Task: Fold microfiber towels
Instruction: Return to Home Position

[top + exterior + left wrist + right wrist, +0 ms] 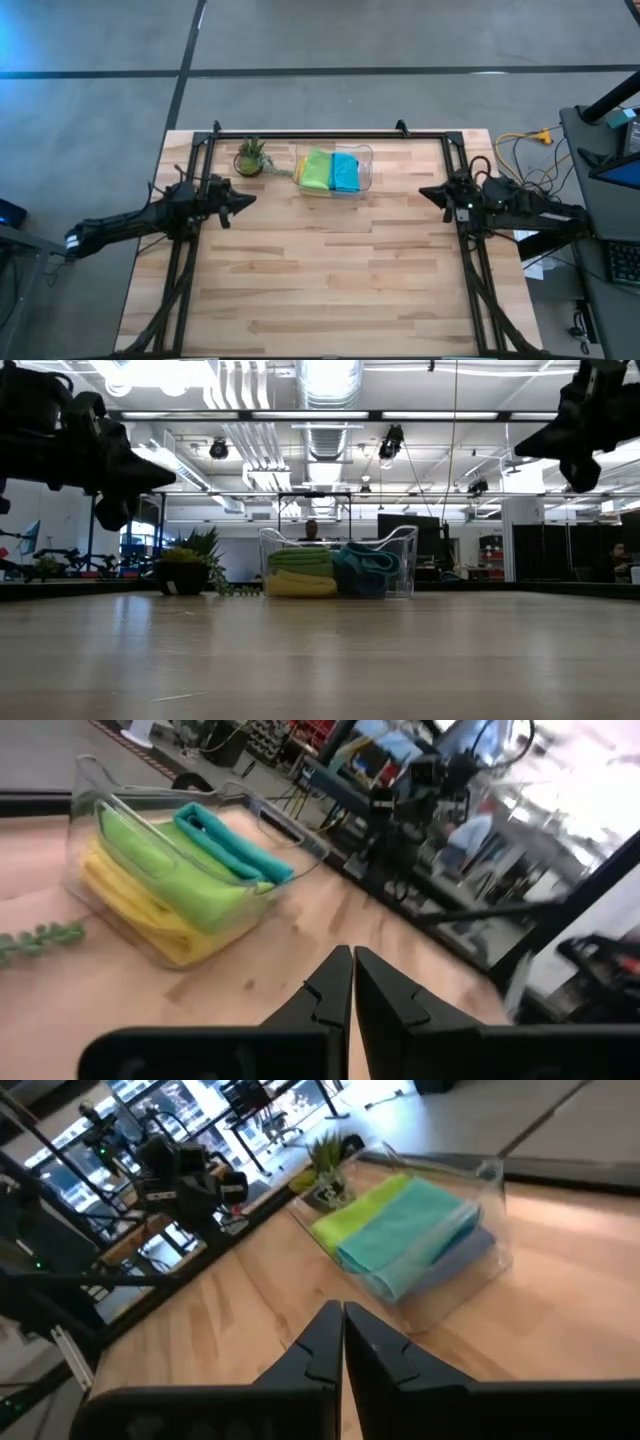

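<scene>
The four folded towels lie in two stacks inside the clear bin (367,156), which stands at the far edge of the table (330,290), midway between the arms. The lime green towel (317,170) lies on the yellow towel (135,905) in the half nearer the left arm. The teal towel (346,172) lies on the blue towel (462,1252) in the half nearer the right arm. A small potted plant (250,157) stands just beside the bin on the left arm's side. The left gripper (247,200) hangs above the table's left edge, well apart from the bin, fingertips pressed together and holding nothing. The right gripper (428,192) hangs above the right edge, its fingers likewise closed on nothing, pointing towards the middle.
</scene>
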`<state>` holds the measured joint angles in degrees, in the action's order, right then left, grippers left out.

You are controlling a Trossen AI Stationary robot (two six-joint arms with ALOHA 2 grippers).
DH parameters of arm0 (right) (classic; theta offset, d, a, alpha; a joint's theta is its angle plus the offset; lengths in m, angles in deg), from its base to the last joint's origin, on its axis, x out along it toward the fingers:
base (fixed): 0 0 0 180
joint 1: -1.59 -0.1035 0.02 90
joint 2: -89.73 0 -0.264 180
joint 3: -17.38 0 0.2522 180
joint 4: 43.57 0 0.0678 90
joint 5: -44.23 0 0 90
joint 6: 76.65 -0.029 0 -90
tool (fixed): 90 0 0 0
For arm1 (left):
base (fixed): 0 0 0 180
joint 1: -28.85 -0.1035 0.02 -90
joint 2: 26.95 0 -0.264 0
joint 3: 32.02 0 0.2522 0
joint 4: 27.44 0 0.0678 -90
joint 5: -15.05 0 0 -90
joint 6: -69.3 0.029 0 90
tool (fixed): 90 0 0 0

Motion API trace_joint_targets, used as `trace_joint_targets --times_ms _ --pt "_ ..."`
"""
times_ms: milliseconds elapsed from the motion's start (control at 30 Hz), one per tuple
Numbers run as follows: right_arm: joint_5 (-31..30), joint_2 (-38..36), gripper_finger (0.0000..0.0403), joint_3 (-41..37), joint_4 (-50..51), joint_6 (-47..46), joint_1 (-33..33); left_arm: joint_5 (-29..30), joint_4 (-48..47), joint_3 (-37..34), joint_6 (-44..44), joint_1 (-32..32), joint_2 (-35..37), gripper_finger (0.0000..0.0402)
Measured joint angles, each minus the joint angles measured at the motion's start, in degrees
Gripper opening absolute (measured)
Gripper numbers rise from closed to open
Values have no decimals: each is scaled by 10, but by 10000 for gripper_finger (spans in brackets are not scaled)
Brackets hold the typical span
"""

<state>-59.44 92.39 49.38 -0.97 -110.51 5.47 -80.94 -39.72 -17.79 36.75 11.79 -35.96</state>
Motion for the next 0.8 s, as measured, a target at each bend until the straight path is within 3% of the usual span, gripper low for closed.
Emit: trace_joint_targets --times_ms 100,267,467,800 --pt "0 0 9 -52 -69 -22 0 -1 0 0 16 0 -23 0" --pt "20 0 9 -178 -314 -62 -1 -5 4 0 15 0 -58 0" --pt "21 5 9 -177 -310 6 -3 -8 22 -1 15 -1 -87 0" --pt "18 46 9 -177 -309 6 -2 -5 26 -1 15 0 -117 0"
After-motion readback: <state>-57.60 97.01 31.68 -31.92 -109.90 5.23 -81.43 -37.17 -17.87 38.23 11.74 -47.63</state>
